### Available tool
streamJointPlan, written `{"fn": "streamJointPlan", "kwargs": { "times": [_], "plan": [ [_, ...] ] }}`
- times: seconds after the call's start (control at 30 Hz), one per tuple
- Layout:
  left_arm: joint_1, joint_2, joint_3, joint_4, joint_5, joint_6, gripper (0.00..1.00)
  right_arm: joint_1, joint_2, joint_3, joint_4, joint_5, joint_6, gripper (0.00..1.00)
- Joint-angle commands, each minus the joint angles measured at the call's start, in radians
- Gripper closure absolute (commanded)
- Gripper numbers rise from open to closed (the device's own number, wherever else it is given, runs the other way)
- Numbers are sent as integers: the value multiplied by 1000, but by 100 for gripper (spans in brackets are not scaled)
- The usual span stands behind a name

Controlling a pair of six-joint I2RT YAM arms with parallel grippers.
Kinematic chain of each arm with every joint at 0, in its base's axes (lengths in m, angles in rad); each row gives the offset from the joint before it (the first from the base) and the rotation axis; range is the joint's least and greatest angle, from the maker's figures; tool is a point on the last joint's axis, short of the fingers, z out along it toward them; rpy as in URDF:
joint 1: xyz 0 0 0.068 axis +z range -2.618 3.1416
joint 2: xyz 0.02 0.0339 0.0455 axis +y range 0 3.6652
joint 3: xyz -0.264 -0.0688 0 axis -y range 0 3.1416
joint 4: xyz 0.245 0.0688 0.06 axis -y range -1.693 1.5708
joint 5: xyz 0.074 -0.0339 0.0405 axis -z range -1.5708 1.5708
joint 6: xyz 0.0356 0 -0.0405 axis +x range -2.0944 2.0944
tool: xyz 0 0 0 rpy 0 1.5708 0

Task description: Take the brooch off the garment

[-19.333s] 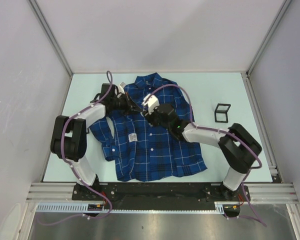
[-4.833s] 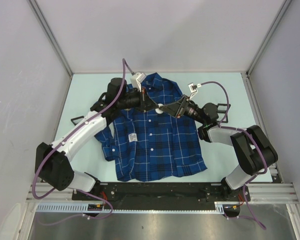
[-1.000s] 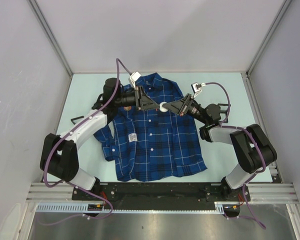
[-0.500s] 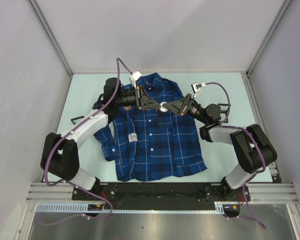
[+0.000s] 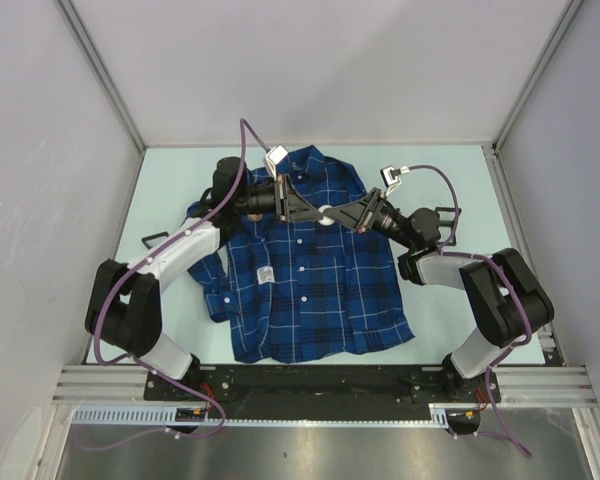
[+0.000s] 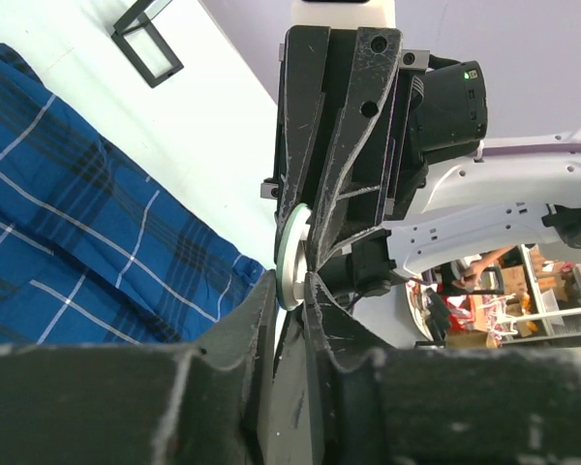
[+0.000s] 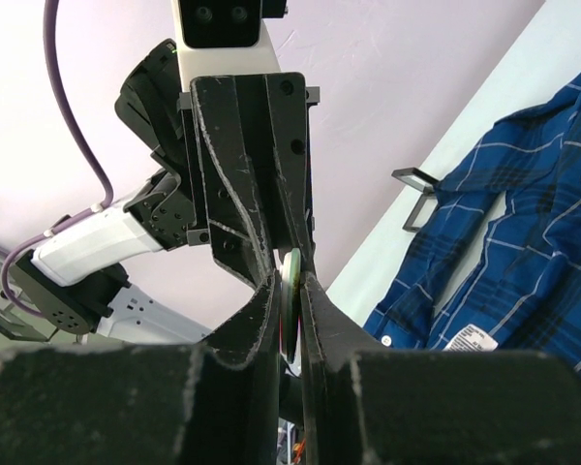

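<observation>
Closure is what has changed: the right gripper, partly open earlier, has drawn its fingers point(image 6: 244, 320) in, and they now pinch the rim of the brooch point(image 5: 325, 213) from the right. The left gripper was already closed. Its fingers point(image 7: 257, 325) are clamped on the same small white disc from the opposite side, as the right wrist view shows, with the disc edge-on between the two pairs of tips.

Both arms meet tip to tip over the far part of the garment point(image 5: 310, 290), just near of the collar. The brooch hangs in the air between them, clear of the cloth. The shirt itself lies flat on the table point(image 5: 165, 195), front up, and I can see no fold of fabric drawn up to the disc, though the spot right beneath it is small in the top view.

My reading is that the brooch is already free of the shirt and this is a handover, or a two-handed pull on its two halves. With both pairs of fingers on one thin rim, the risk is that it slips or flips out when either side lets go.
</observation>
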Motion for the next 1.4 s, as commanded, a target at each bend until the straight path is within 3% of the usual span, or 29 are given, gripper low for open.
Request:
{"fn": "streamJointPlan", "kwargs": {
  "times": [0.0,0.2,0.3,0.43,0.7,1.03,1.37],
  "plan": [
    [-5,-10,24,40,21,-3,83,6,-32,5,275,3,5,100],
    [-6,-18,26,46,24,-1,92,6,-15,13,277,-5,9,100],
    [0,-23,22,55,25,-11,78,6,-10,16,277,-9,9,100],
    [18,-29,4,95,29,-41,70,6,-9,22,278,-20,14,100],
    [24,-29,-4,120,32,-55,82,6,-10,22,280,-23,18,100],
    [-5,-12,13,86,46,-34,85,8,-10,17,281,5,32,100],
    [-9,-6,21,80,64,-34,80,5,-15,8,281,35,34,100]
  ]
}}
